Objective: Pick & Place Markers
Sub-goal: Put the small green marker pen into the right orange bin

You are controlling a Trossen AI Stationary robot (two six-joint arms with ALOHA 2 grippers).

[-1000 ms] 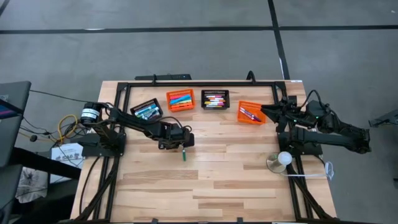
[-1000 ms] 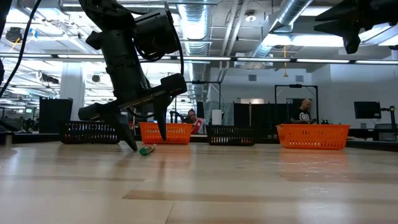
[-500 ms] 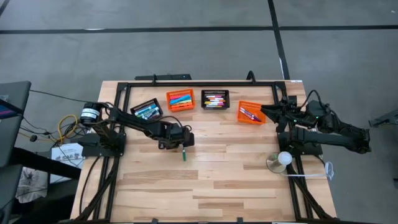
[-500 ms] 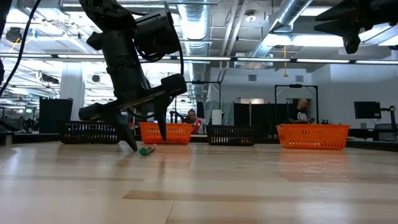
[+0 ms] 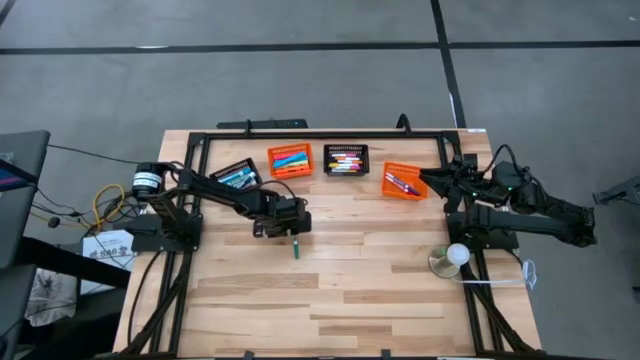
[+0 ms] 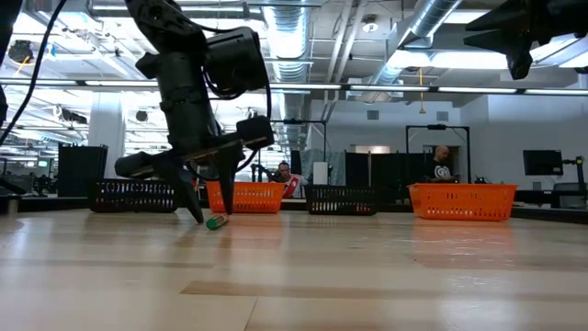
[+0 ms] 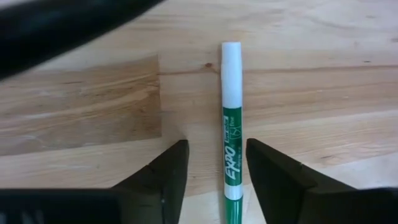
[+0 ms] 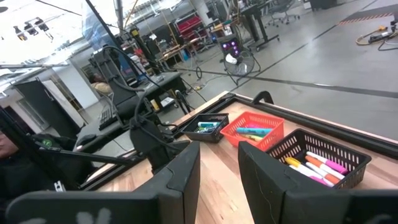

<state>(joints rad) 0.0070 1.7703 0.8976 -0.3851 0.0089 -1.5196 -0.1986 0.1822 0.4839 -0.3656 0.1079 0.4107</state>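
Change: we see the left pincer [image 7: 214, 177] has narrowed, fingers now straddling the green marker [image 7: 231, 124].
Marker: lying on the tabletop [image 5: 380, 270], ungrasped.
Meaning: grasp looks imminent.
Right pincer [image 8: 219, 171]: open, waiting by the orange basket [image 5: 404, 183].

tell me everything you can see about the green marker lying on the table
The thin green-and-white capped marker lies flat on the pale wooden table, alone, in front of the row of baskets. Its barrel is white with a green label printed EXPO, one end white, the other green. The left hand is lowered over it, dark fingers open on either side of the barrel, apparently not yet pressing it. Only the tabletop visibly touches it.
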